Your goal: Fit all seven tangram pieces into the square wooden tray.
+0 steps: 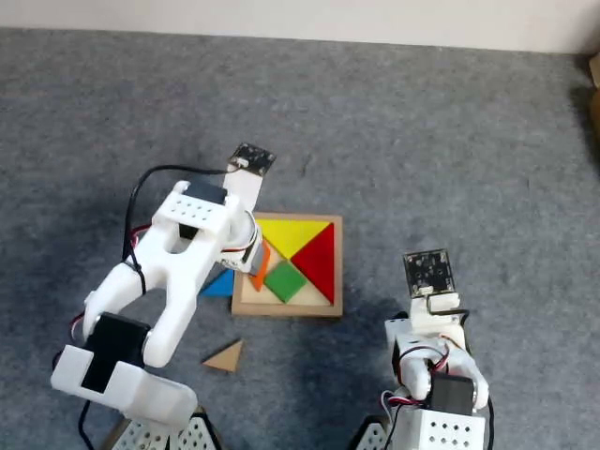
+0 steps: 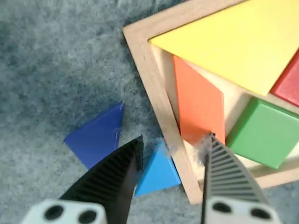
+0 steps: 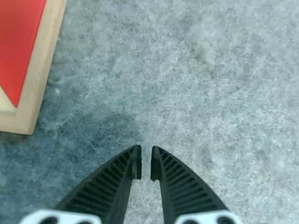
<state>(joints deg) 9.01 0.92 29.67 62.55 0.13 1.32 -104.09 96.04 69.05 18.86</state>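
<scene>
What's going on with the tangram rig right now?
The left gripper is open and straddles the wooden tray wall, one finger by the orange parallelogram inside, the other by the light blue triangle outside. The yellow triangle, red triangle, green square and orange piece sit in the tray. A dark blue triangle, the light blue one and a tan triangle lie on the carpet. The right gripper is shut, over carpet beside the tray.

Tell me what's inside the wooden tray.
Four pieces lie in the tray: yellow triangle, red triangle, green square, orange piece, with bare floor between some. From above, the left arm covers the tray's left edge; the left gripper hides some floor near the orange piece.
</scene>
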